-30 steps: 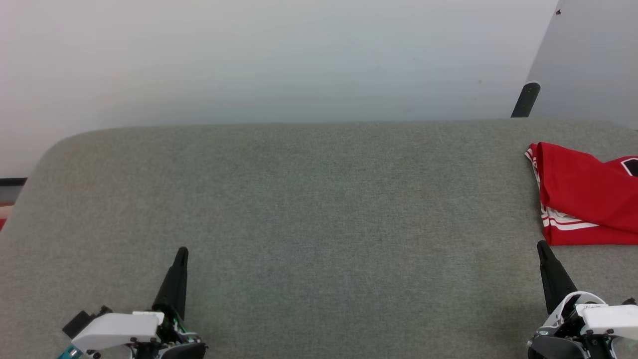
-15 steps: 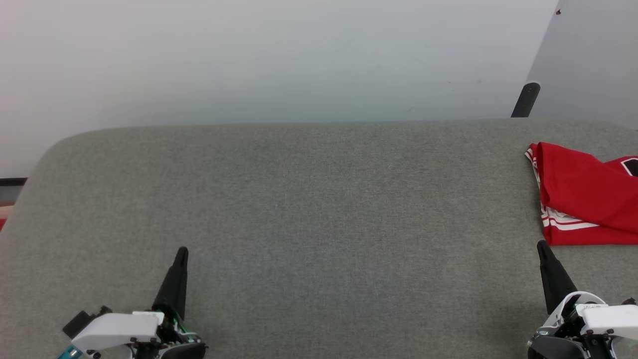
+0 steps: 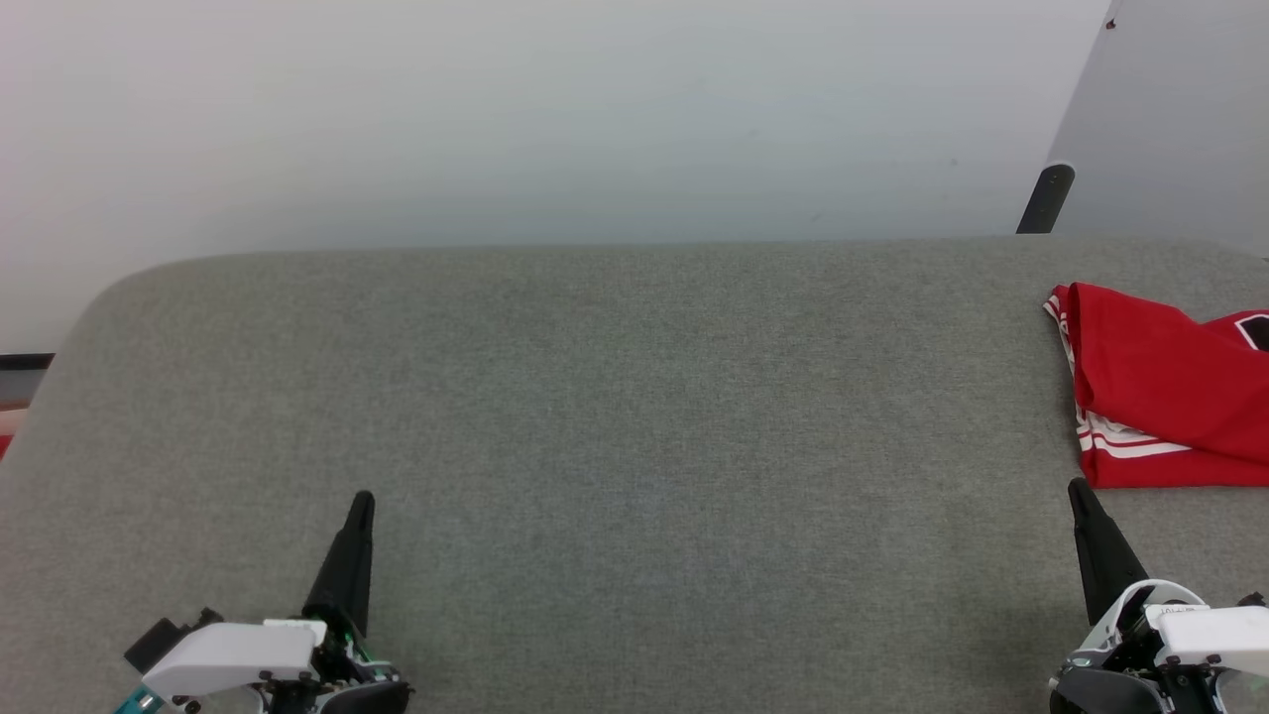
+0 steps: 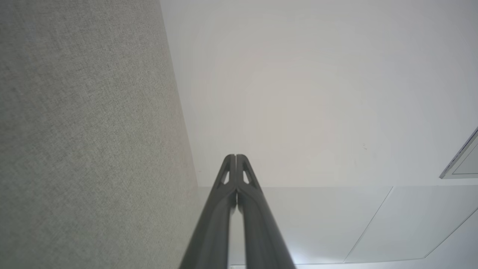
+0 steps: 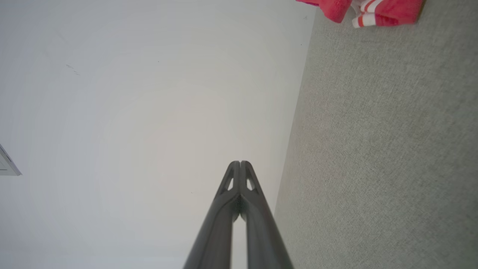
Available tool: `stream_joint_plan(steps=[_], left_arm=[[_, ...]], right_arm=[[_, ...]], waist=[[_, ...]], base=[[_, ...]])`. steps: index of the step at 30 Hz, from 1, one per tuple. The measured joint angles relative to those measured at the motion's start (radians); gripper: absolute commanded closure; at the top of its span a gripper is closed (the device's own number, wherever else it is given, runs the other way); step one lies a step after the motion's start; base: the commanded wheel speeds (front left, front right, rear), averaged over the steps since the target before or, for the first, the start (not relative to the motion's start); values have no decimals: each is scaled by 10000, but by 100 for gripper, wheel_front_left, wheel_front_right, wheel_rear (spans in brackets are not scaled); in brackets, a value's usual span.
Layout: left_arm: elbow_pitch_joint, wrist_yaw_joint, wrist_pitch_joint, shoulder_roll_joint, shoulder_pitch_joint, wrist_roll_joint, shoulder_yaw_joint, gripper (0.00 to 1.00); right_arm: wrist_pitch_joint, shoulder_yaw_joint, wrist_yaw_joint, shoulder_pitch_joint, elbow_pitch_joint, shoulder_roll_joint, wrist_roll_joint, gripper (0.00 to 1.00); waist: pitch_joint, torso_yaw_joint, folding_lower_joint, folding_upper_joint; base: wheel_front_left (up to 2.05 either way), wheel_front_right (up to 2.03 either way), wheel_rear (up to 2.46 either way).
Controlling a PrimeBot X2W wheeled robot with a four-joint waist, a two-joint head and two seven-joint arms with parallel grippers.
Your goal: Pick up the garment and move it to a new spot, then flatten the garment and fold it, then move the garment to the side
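The garment [image 3: 1170, 387], a red jersey with white striped trim, lies folded at the far right of the grey fabric surface [image 3: 634, 416], cut off by the head view's right edge. A corner of the garment [image 5: 369, 11] also shows at the top of the right wrist view. My left gripper [image 3: 361, 501] rests at the lower left, shut and empty, its fingers pressed together [image 4: 235, 157]. My right gripper [image 3: 1076, 488] sits at the lower right, just below the garment's near edge and apart from it, also shut and empty [image 5: 240, 163].
A pale wall stands behind the grey surface, whose far corners are rounded. A dark post [image 3: 1046, 198] and a grey panel [image 3: 1170, 119] stand at the back right, beyond the garment.
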Motion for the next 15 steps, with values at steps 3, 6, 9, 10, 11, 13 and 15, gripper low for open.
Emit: stream_joint_plan(steps=[3, 6, 9, 10, 11, 13, 15], left_arm=[[0, 0, 0, 0, 0, 0, 2, 100], [0, 0, 0, 0, 0, 0, 2, 100], [0, 0, 0, 0, 0, 0, 0, 100], [0, 0, 0, 0, 0, 0, 2, 100], [0, 0, 0, 0, 0, 0, 2, 100], [0, 0, 0, 0, 0, 0, 0, 100], [0, 0, 0, 0, 0, 0, 2, 100]], right_arm=[[0, 0, 0, 0, 0, 0, 0, 100], [0, 0, 0, 0, 0, 0, 0, 100], [0, 0, 0, 0, 0, 0, 0, 100], [0, 0, 0, 0, 0, 0, 0, 100], [0, 0, 0, 0, 0, 0, 0, 100], [0, 0, 0, 0, 0, 0, 0, 100], [0, 0, 0, 0, 0, 0, 0, 100]], waist=[[0, 0, 1, 0], [0, 0, 0, 0], [0, 0, 0, 0], [0, 0, 0, 0], [0, 0, 0, 0], [0, 0, 0, 0], [0, 0, 0, 0]], base=[[0, 0, 0], [0, 0, 0], [0, 0, 0], [0, 0, 0], [0, 0, 0], [0, 0, 0], [0, 0, 0]])
